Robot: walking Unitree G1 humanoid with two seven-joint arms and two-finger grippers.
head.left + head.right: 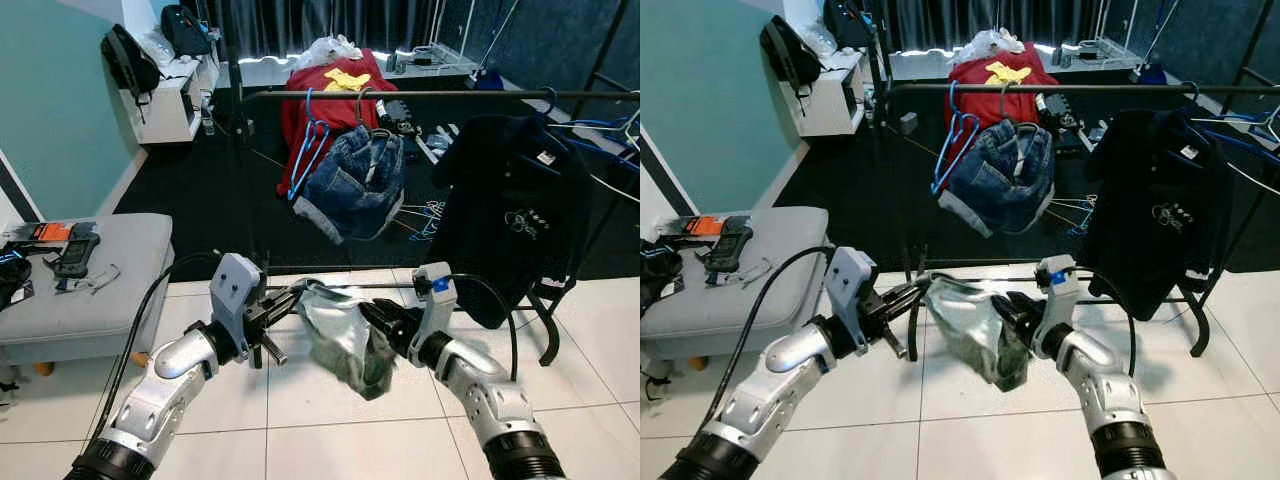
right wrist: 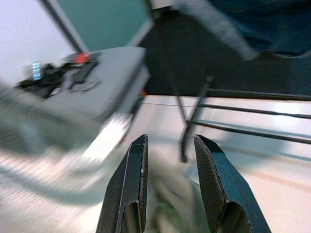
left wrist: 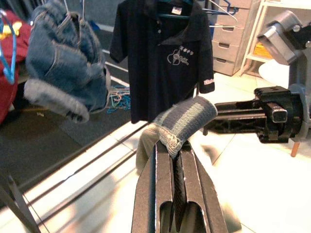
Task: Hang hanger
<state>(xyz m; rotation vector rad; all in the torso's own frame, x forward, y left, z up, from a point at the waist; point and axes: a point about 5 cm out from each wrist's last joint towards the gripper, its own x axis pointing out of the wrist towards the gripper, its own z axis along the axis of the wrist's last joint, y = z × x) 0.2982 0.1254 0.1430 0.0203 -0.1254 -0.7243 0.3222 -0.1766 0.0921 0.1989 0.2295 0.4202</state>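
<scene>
Below the black clothes rail (image 1: 400,94), left gripper (image 3: 176,145) pinches a grey-green garment (image 1: 345,335) to spread it; right gripper (image 2: 167,145) stands half open beside it.

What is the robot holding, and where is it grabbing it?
The left gripper pinches the grey garment by its ribbed edge. The right gripper is open beside it.

A garment (image 1: 345,335) hung between the left hand (image 1: 283,305) and right hand (image 1: 383,320). Beyond both hands stood a rail (image 1: 420,94) carrying shorts (image 1: 358,180) and, rightward, a shirt (image 1: 515,200). An ottoman (image 1: 110,290) sat left of the left hand.
</scene>
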